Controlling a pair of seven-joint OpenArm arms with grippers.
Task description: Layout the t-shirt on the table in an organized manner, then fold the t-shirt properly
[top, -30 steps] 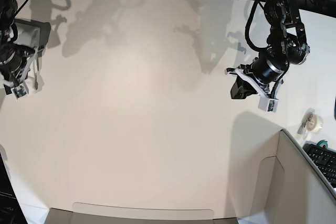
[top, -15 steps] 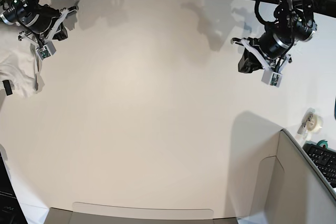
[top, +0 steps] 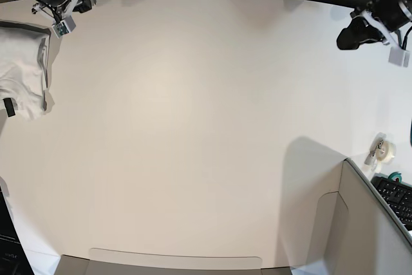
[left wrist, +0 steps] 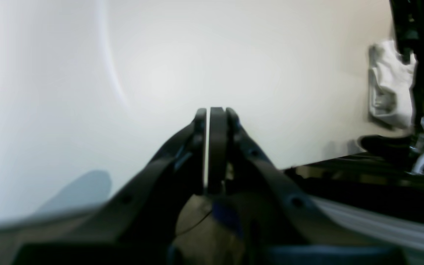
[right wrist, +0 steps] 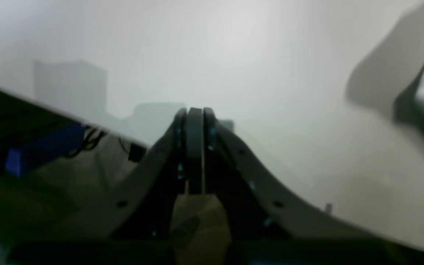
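**Folded t-shirt at the table's left edge, both arms raised**

The white t-shirt [top: 22,69] lies folded at the far left of the off-white table [top: 193,127]. The right gripper [top: 80,6] sits at upper left of the base view, just above the shirt, jaws pressed together and empty. The left gripper [top: 351,35] hangs at upper right, well apart, jaws likewise closed on nothing. A grey cardboard box [top: 360,223] fills the lower right.

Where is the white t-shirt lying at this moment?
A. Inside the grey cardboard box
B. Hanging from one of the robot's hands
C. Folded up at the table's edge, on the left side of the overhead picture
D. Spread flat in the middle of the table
C. The t-shirt lies folded at the left edge of the table in the base view, and neither hand touches it.
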